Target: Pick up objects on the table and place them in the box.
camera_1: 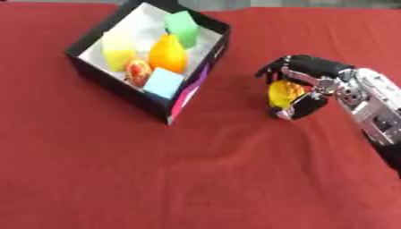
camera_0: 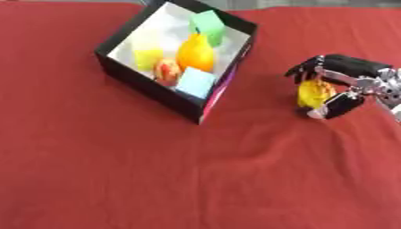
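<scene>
A black box (camera_0: 124, 74) with a white inside stands at the upper left of the red table. In it lie a green block (camera_0: 208, 26), an orange pear-shaped fruit (camera_0: 196, 53), a yellow block (camera_0: 147, 56), a red-and-yellow fruit (camera_0: 167, 70) and a pale blue block (camera_0: 196, 82). To the right of the box, my right hand (camera_1: 313, 82) is curled round a yellow object (camera_1: 280, 94), low over the cloth. My left hand shows in neither view.
The red cloth (camera_0: 156, 170) covers the whole table, with slight wrinkles near the middle. My silver-and-black right forearm (camera_1: 376, 112) comes in from the right edge.
</scene>
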